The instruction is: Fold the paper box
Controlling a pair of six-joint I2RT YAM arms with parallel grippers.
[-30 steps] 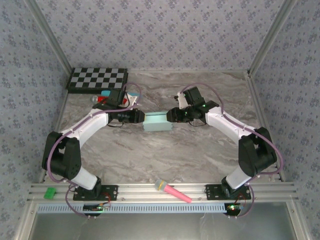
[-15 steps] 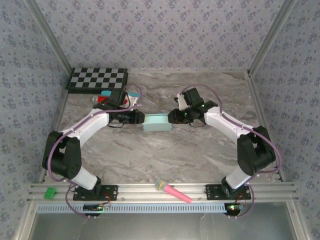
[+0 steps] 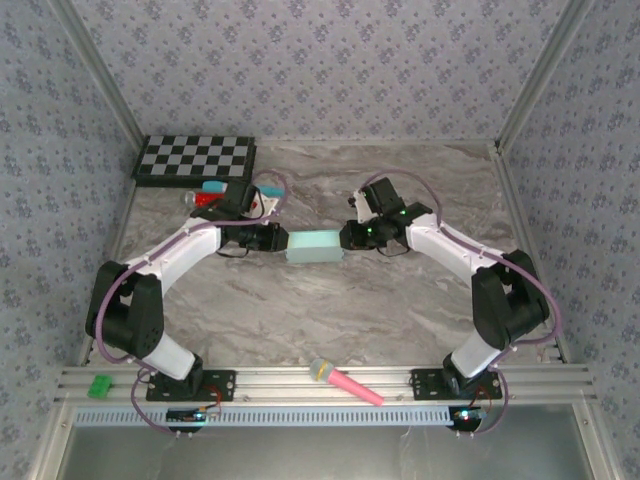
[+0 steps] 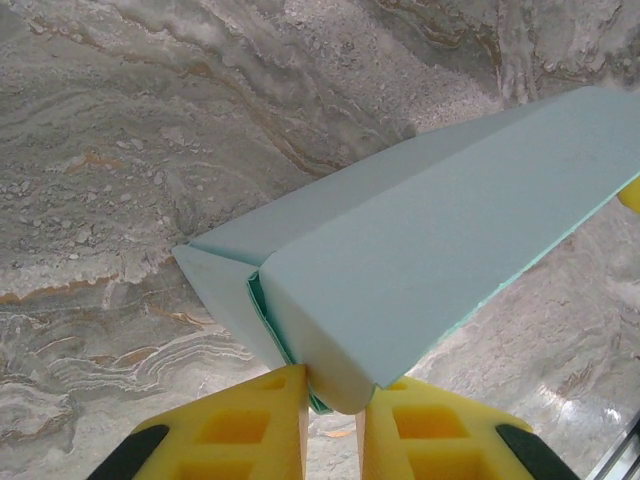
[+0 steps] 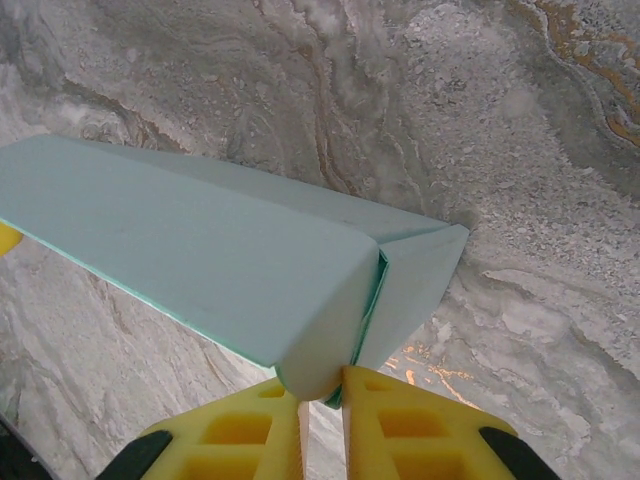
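Jaws clamp opposite ends of paper box (image 3: 316, 245)

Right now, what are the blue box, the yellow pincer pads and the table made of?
The paper box looks like thin matte card: soft creases, thin layered edges. The pads of the left pincer look like yellow moulded plastic or foam, matte with square hollows; I cannot tell which. The table looks like grey marble with brown veins, maybe only a printed surface.
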